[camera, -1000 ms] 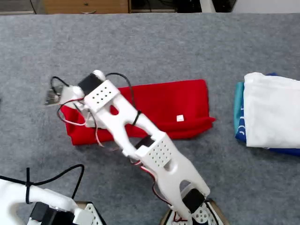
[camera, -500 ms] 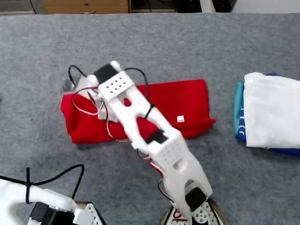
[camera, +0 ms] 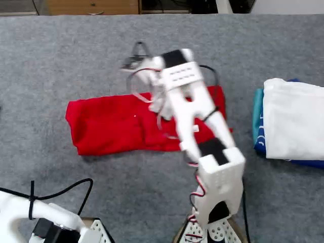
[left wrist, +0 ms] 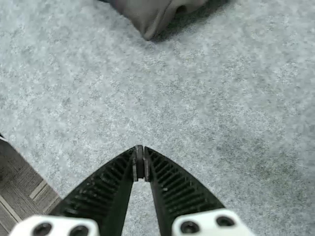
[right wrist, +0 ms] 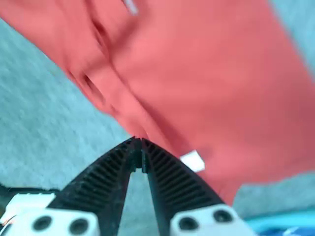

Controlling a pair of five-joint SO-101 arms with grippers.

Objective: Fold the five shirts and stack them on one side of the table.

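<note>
Red shirt (camera: 111, 126) lies folded into a long band mid-worktop (camera: 76, 50), flat on the grey cover. Right arm (camera: 197, 111) stretched across its right half. Right pincer (right wrist: 138, 155) pressed together, tips just above the red cloth, nothing seen between them. Left pincer (left wrist: 139, 164) also pressed together, over bare grey surface. At the right edge: white shirt (camera: 296, 119) folded on top of blue (camera: 260, 136) and teal (camera: 257, 109) ones.

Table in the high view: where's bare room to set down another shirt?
Widest bare patch: far left of the table, between the red shirt and the far edge, left of the right arm. Also the far strip beyond the stack. Crowded: the narrow gap between red shirt and stack, and the near edge, by the left arm and right arm's base.
</note>
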